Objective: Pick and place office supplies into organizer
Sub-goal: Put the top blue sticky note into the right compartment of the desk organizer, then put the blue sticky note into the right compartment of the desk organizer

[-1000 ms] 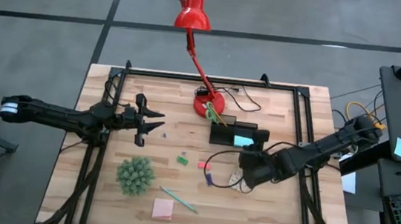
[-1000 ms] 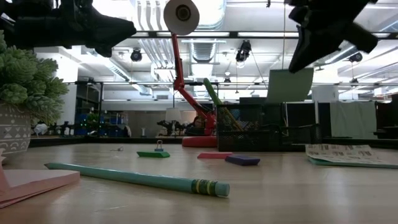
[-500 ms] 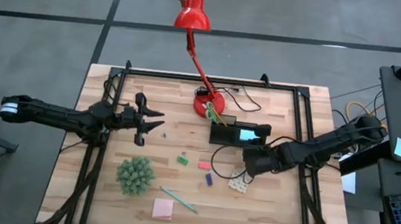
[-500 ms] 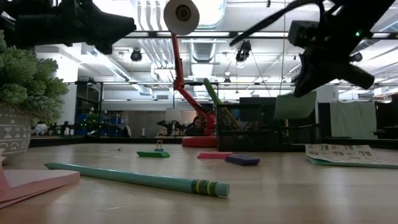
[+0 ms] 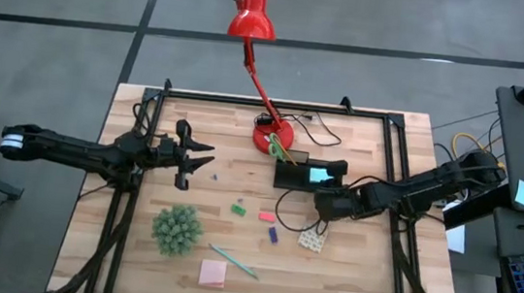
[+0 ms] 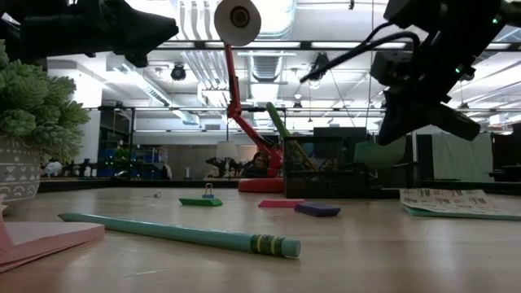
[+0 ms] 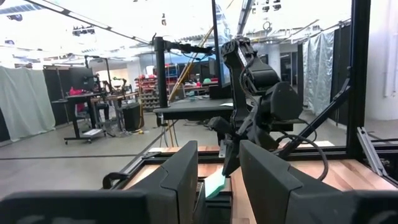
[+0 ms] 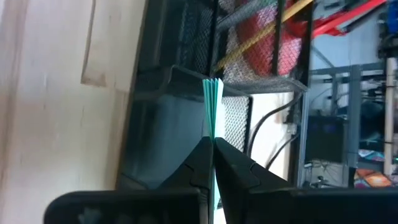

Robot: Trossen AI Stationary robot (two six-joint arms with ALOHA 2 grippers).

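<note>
My right gripper (image 5: pixel 329 187) is shut on the light-blue sticky-note pad (image 5: pixel 318 176), at the right end of the black organizer (image 5: pixel 290 176). The pad also shows in the low view (image 6: pixel 377 155) and edge-on in the right wrist view (image 8: pixel 212 99). Green-handled scissors and a pencil (image 5: pixel 281 151) stick up from the organizer. On the table lie the pink pad (image 5: pixel 212 274), the teal pencil (image 5: pixel 233 261), and green (image 5: pixel 237 207), red-pink (image 5: pixel 266 215) and purple (image 5: pixel 272 233) pieces. My left gripper (image 5: pixel 194 157) is open and empty at the table's left, raised. My right gripper pinches the light-blue pad between its two fingers (image 8: pixel 200 155), by the pad's edge nearest the wrist (image 8: pixel 213 138). The fingers slant down from the table's right. The pad sticks out past the fingertips, lifted, over the organizer's right compartment; whether it touches the organizer I cannot tell.
A green potted plant (image 5: pixel 176 228) stands near the table's front left. The red lamp's base (image 5: pixel 271 136) sits just beyond the organizer, its head (image 5: pixel 253 14) past the far edge. A patterned sheet (image 5: pixel 311 239) lies below my right arm. A black cable (image 5: pixel 285 203) loops beside it.
My right gripper has gone toward the table's far edge and down with the light-blue pad, staying at the organizer's right end. The pad now sits lower, level with the organizer in the low view.
</note>
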